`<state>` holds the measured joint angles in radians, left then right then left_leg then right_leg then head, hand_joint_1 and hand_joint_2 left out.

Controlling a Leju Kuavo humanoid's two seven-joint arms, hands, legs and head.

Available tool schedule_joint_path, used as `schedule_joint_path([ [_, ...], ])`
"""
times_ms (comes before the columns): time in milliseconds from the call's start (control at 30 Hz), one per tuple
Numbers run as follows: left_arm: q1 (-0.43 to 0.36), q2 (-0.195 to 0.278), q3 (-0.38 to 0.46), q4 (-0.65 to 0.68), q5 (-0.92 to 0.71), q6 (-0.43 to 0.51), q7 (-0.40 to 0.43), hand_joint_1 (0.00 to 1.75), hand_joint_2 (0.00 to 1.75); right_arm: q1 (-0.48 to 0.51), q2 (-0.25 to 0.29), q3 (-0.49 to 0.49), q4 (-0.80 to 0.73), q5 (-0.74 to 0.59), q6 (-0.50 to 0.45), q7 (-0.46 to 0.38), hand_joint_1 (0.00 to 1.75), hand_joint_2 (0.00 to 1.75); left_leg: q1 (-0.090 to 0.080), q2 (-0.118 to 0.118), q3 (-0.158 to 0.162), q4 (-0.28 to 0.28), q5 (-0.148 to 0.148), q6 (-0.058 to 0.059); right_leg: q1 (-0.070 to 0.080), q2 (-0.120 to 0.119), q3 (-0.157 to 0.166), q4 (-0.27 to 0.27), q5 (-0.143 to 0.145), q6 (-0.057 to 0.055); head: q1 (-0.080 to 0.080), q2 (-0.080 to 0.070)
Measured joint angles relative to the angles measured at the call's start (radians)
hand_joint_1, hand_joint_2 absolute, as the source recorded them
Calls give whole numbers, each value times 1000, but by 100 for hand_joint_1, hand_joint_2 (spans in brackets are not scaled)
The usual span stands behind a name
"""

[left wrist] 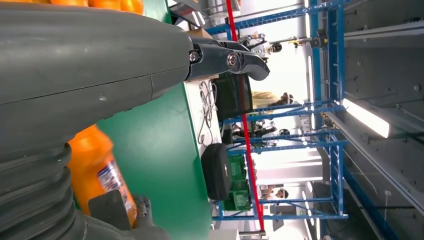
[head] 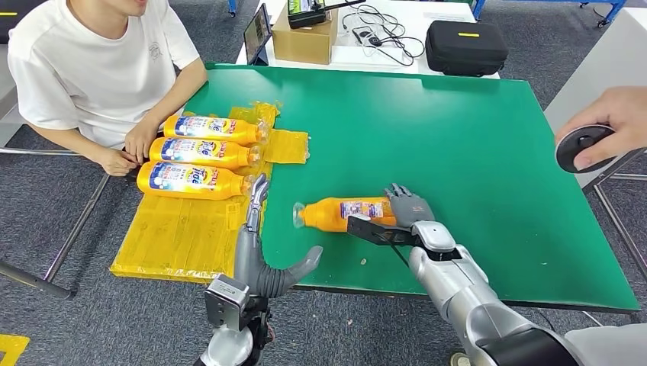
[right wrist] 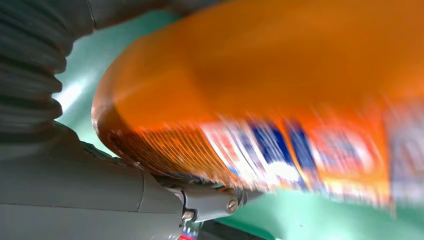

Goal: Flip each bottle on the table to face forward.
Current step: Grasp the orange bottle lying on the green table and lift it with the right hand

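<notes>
Bottle (head: 347, 213), orange plastic with a pale label, lies on its side on the green table (head: 473, 152) in the head view, long axis running 3 to 9 o'clock, clear cap end pointing to 9. Its base end is covered by the right hand (head: 397, 217), whose dark fingers and thumb wrap it in a grasp. Three more orange bottles (head: 202, 155) lie in a row at 10 o'clock on crinkled yellow sheeting (head: 183, 236), caps toward the table's middle. The left hand (head: 263, 244) hovers near them, fingers straight and spread, holding nothing. A person in a white shirt (head: 91, 61) sits at 10 o'clock, face cut off.

Left wrist view: the ribbed grey cover hides much; dark fingers (left wrist: 225, 60) stretch out empty, and the bottle's orange body (left wrist: 97, 170) shows partly.

Right wrist view: the bottle (right wrist: 280, 85) is close and blurred, its label print unreadable, resting against the grey thumb (right wrist: 100, 195).
</notes>
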<state>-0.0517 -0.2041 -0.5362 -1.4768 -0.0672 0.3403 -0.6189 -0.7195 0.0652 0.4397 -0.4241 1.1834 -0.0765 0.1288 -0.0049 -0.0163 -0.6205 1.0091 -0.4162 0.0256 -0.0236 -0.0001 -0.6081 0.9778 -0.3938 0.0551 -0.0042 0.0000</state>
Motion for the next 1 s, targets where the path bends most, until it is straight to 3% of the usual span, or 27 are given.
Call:
schedule_joint_path([
  [133,-9,0,-4,11,2,-6,2,0,175,-17,-17,-1,26,-26,18,-12,175,175,0,0,0,0,0,0,0,0,1,0,0,0,0,0],
  [267,-17,0,-8,18,15,-19,2,0,175,-16,-28,-24,32,-119,-7,-130,175,175,0,0,0,0,0,0,0,0,0,0,0,0,0,0],
  [333,-20,0,-10,20,39,-35,9,0,175,-4,-30,-58,32,-209,-25,-238,175,175,0,0,0,0,0,0,0,0,0,0,0,0,0,0],
  [400,-21,-2,-10,20,113,-71,44,0,175,31,-33,-111,16,-334,-67,-412,175,175,0,0,0,0,0,0,0,0,0,0,0,0,0,0],
  [467,-18,-7,-8,20,214,-100,93,0,175,102,-33,-173,-33,-478,-160,-605,175,175,0,-1,-1,0,-1,0,0,-1,0,0,0,0,0,0],
  [533,-13,-12,-5,20,273,-95,120,0,175,191,-23,-238,-124,-641,-240,-716,175,175,1,-3,-2,0,-1,0,1,-1,0,0,-1,0,0,0],
  [600,-6,-14,-4,20,301,-94,130,0,175,275,-7,-304,-233,-792,-267,-736,175,175,1,-4,-3,0,-1,-1,1,-2,-1,0,-2,0,0,0],
  [700,3,-10,-4,20,424,-182,154,0,175,368,9,-388,-383,-940,-297,-731,175,175,1,-4,-4,0,-2,-1,0,-2,-2,0,-2,0,0,0],
  [1000,16,3,-4,18,554,-291,175,0,175,463,30,-496,-589,-1044,-317,-756,175,175,0,-2,-4,0,-2,-1,0,-1,-3,0,-1,0,0,0],
])
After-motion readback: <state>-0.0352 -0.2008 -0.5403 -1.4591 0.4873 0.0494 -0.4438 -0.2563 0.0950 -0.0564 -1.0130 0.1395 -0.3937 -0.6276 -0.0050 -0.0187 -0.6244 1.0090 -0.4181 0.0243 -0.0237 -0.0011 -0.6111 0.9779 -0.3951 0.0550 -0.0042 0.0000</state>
